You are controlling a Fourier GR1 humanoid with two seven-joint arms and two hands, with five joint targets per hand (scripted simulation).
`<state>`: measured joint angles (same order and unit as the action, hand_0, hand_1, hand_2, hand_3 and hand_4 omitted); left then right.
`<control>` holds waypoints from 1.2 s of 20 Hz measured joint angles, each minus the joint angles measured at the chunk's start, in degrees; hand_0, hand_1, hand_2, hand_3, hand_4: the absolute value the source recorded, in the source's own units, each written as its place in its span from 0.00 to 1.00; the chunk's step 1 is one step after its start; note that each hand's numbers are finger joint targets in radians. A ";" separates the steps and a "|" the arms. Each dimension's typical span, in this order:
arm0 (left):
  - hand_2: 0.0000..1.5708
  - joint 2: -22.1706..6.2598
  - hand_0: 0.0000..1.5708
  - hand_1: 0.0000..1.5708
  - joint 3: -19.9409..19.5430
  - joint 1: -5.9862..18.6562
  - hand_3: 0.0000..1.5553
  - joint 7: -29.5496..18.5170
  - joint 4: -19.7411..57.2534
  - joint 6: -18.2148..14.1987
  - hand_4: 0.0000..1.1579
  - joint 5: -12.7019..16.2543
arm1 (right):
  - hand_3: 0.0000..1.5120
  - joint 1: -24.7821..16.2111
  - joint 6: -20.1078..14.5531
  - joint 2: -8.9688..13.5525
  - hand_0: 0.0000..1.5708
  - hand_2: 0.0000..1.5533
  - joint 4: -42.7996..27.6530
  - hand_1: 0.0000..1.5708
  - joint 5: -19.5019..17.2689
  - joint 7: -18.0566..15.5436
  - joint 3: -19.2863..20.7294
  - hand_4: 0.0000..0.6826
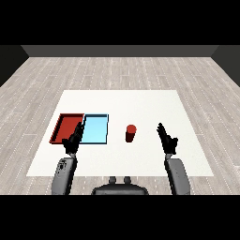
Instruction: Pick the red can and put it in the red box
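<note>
Head view: can [131, 133] upright mid-table, just right of blue tray [96, 130], red tray [67, 127] left of the blue one. My right hand [167, 139] is nearer, can to its left; left hand [73, 139] over the trays. Both released, holding nothing.

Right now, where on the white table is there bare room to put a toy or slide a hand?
Bare patches: the white table behind the trays and can, and the strip between the upright red can and the right hand. It is crowded at the left, where the left hand overlaps the near edges of the red tray and the adjoining light blue tray.
</note>
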<state>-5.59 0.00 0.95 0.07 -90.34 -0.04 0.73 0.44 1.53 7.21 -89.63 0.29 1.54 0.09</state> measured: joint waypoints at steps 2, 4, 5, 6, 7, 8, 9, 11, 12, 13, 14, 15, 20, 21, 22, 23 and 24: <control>0.00 0.08 0.00 0.00 -0.04 -0.06 0.00 -0.33 0.04 0.57 0.00 -0.28 | 0.00 -0.52 0.75 0.12 0.00 0.00 -0.34 0.00 0.33 -0.46 0.88 0.00; 0.00 0.16 0.00 0.00 -0.05 -0.21 0.00 -0.61 0.02 0.95 0.00 -0.49 | 0.00 -1.54 1.88 0.67 0.00 0.00 -1.01 0.00 1.30 -1.33 2.24 0.00; 0.00 0.20 0.00 0.00 -0.05 -0.32 0.00 -0.74 0.00 1.09 0.00 -0.58 | 0.00 -2.16 2.55 1.05 0.00 0.00 -1.39 0.00 1.97 -1.86 3.06 0.00; 0.00 0.93 0.00 0.00 0.73 -0.70 0.00 -1.45 0.07 0.55 0.00 -1.41 | 0.00 -2.99 3.36 1.65 0.00 0.00 -1.95 0.00 2.71 -2.49 3.91 0.00; 0.00 1.58 0.00 0.00 0.50 0.52 0.00 -3.73 -1.07 0.45 0.00 -0.82 | 0.00 -2.56 3.93 1.43 0.00 0.00 -3.24 0.00 3.77 -4.35 4.31 0.00; 0.00 1.75 0.00 0.00 0.06 0.55 0.00 -6.54 -2.15 0.85 0.00 -0.06 | 0.00 -2.70 4.78 1.37 0.00 0.00 -4.22 0.00 4.75 -6.49 4.68 0.00; 0.00 1.92 0.00 0.00 -0.53 0.47 0.00 -9.29 -2.69 1.24 0.00 0.71 | 0.00 -2.71 5.82 1.51 0.00 0.00 -4.50 0.00 5.78 -8.78 5.30 0.00; 0.00 2.05 0.00 0.00 -1.06 0.07 0.00 -13.81 -3.85 2.03 0.00 1.48 | 0.00 -3.41 7.82 2.07 0.00 0.00 -5.86 0.00 7.69 -11.65 6.34 0.00; 0.00 2.05 0.00 0.00 -1.47 -0.36 0.00 -15.82 -4.00 2.55 0.00 2.03 | 0.00 -4.13 8.64 1.74 0.00 0.00 -5.55 0.00 7.98 -13.96 6.38 0.00; 0.00 2.15 0.00 0.00 -1.75 -0.40 0.00 -17.47 -3.97 2.95 0.00 2.47 | 0.00 -3.94 9.28 1.74 0.00 0.00 -5.20 0.00 8.34 -15.24 6.59 0.00; 0.00 1.82 0.00 0.00 -2.32 -0.35 0.00 -18.85 -3.64 3.58 0.00 2.93 | 0.00 -3.87 10.07 1.94 0.00 0.00 -4.80 0.00 8.87 -16.14 7.04 0.00; 0.00 2.14 0.00 0.00 -2.24 -0.15 0.00 -19.67 -3.40 3.56 0.00 2.92 | 0.00 -4.63 10.81 2.05 0.00 0.00 -5.08 0.00 9.12 -17.36 7.36 0.00; 0.00 2.70 0.00 0.00 -2.17 -1.24 0.00 -23.38 -3.09 4.51 0.00 3.15 | 0.00 -5.04 12.53 1.82 0.00 0.00 -4.02 0.00 8.94 -20.76 8.40 0.00; 0.00 2.56 0.00 0.00 -2.36 -1.76 0.00 -24.19 -2.78 5.14 0.00 3.49 | 0.00 -4.73 12.82 1.86 0.00 0.00 -3.26 0.00 8.71 -21.31 8.61 0.00; 0.00 2.65 0.00 0.00 -2.43 -2.10 0.00 -24.59 -2.75 5.17 0.00 3.48 | 0.00 -4.71 12.95 1.59 0.00 0.00 -2.95 0.00 8.43 -21.60 8.56 0.00; 0.00 2.57 0.00 0.00 -2.68 -2.17 0.00 -25.27 -2.32 5.49 0.00 3.67 | 0.00 -5.11 12.81 1.09 0.00 0.00 -3.18 0.00 7.81 -21.82 8.11 0.00; 0.00 2.52 0.00 0.00 -2.99 -2.10 0.00 -25.16 -2.57 5.41 0.00 3.87 | 0.00 -4.75 13.08 1.14 0.00 0.00 -2.67 0.00 8.06 -21.89 8.49 0.00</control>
<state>-3.07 -2.99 -1.15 -25.09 -92.91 5.36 4.60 -4.31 14.61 8.35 -92.31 8.35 -20.35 8.57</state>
